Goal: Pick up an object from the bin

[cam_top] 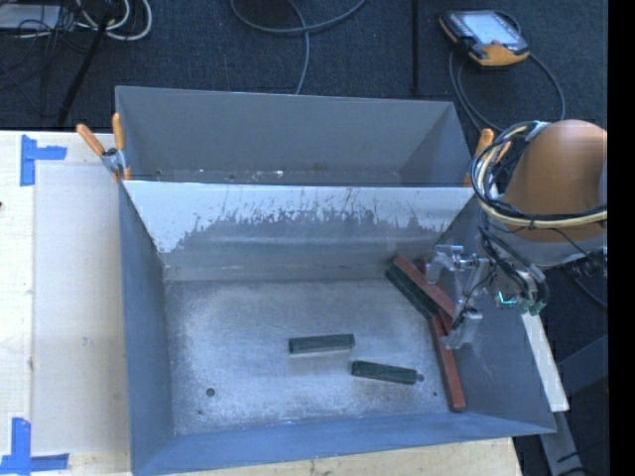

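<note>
My gripper (462, 317) hangs low at the right side of the bin, against the sloping right wall. Directly beside and under it lies a long red-brown stick (448, 363), running from the upper right of the floor down towards the front right corner. A dark green bar (412, 294) lies alongside the stick's upper end, just left of the gripper. Part of the stick is hidden behind the gripper.
Two more dark green bars lie flat on the bin floor left of the gripper, one near the middle (320, 344) and one a little lower and further right (384, 372). The arm's round orange cover and cables hang over the bin's right rim.
</note>
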`<state>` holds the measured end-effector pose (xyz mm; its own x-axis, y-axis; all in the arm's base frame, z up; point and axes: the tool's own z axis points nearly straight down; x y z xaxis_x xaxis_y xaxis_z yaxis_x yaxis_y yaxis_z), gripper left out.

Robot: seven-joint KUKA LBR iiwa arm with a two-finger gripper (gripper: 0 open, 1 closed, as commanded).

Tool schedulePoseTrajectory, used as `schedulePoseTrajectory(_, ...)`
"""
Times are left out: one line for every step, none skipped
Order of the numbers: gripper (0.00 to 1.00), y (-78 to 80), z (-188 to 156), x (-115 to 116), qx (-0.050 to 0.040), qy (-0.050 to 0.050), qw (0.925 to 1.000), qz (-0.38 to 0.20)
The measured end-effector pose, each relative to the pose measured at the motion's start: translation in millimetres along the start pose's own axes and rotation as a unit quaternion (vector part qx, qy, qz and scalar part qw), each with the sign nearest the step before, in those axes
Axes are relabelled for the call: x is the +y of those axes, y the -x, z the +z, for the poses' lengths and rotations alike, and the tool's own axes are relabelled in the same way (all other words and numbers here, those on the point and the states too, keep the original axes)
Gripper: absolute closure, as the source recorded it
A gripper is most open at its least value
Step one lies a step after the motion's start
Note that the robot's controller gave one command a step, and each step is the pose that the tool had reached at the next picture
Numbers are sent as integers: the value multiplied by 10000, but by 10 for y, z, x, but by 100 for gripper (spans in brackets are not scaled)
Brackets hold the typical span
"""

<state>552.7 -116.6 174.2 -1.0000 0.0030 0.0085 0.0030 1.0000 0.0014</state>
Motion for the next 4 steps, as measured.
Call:
schedulePoseTrajectory(0,17,-45,5,-38,-6,10000,-15)
schedulePoseTrajectory(0,114,448,71,-77,-9,9998,156)
schedulePoseTrajectory(0,416,811,13,-45,3,9979,650)
schedulePoseTrajectory(0,551,766,99,-34,-1,9983,577)
